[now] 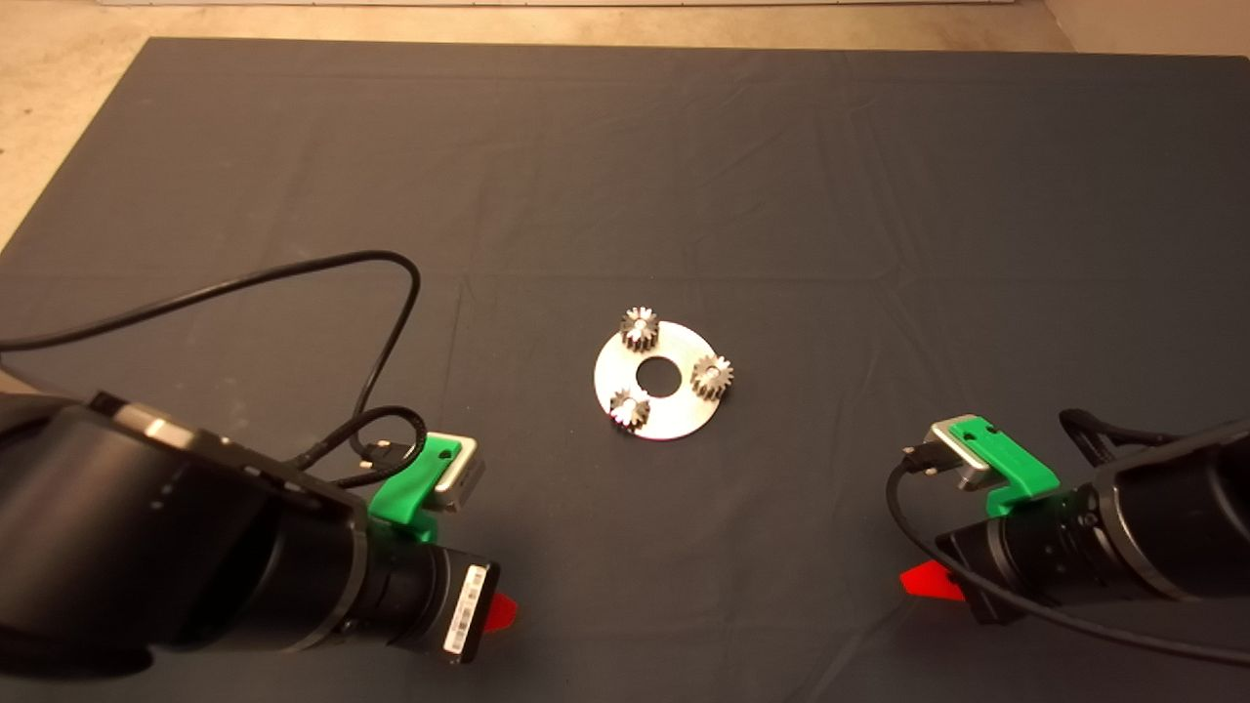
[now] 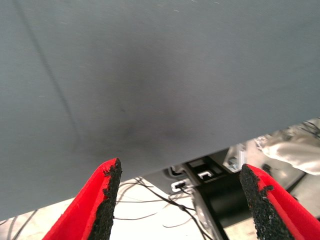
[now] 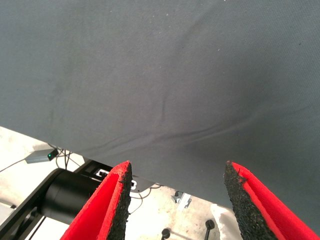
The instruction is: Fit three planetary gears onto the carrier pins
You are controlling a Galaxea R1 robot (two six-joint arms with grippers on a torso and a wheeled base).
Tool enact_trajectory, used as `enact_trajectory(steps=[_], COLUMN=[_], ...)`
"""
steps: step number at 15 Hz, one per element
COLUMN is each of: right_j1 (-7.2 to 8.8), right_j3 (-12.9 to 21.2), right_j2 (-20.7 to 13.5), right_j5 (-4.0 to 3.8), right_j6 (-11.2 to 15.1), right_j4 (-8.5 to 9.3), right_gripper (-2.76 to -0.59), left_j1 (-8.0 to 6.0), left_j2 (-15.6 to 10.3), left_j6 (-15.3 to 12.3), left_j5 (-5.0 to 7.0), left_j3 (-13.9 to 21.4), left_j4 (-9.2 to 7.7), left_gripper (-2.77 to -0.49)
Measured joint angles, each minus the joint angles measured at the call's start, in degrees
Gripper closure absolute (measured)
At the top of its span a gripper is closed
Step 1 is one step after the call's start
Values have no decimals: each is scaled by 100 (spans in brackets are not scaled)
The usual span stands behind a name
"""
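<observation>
Overhead, a flat silver carrier disc (image 1: 664, 405) with a large centre hole lay near the middle of the dark mat (image 1: 625, 176). Three planetary gears sat on it, spaced around the rim: the far gear (image 1: 639, 328), the right-hand gear (image 1: 713, 376), and the near gear (image 1: 630, 409) — each overhanging the disc edge slightly. A pale spot at each bore marked the carrier pins, one showing in the far gear's centre (image 1: 640, 325); how fully each gear was seated could not be told. The left gripper (image 1: 500, 611) waited at the lower left edge of the mat, well apart from the disc, a black cable (image 1: 293, 273) looping above its arm. The right gripper (image 1: 923, 581) waited at the lower right, likewise well apart. In the wrist views, the left gripper (image 2: 180, 200) and the right gripper (image 3: 177, 197) each had their red fingers (image 2: 95, 205) (image 3: 107, 205) part open with nothing between the pads — both released, over bare mat at its edge, with floor cables beyond.
</observation>
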Motion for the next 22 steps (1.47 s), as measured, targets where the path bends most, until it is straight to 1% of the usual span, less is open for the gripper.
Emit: enact_trajectory(steps=[1,3,12,15,17,18,20,21,22], right_j1=[-2,-2,-2,-2,-5,-16,-43,-90,-185], right_j3=[0,0,7,7,7,7,7,7,7], right_j2=[0,6,85,304,489,511,494,488,488], right_j5=[1,-4,7,4,21,13,-6,-20,-20], right_j6=[0,-1,-1,0,44,105,127,130,130], right_j4=[0,0,-9,-13,-27,-61,-90,-101,-105], right_gripper=[-134,-134,-134,-134,-134,-134,-134,-134,-134], left_j1=[0,0,0,0,0,0,0,0,0], left_j2=[0,10,2,3,0,-1,4,16,16], left_j6=[2,2,2,4,22,22,22,22,22], left_j5=[-28,-37,-37,-39,-39,-37,-39,-39,-40], left_j3=[0,0,0,0,0,0,0,0,0], left_j4=[0,0,0,0,0,0,0,0,0], left_gripper=[-163,-163,-163,-163,-163,-163,-163,-163,-163])
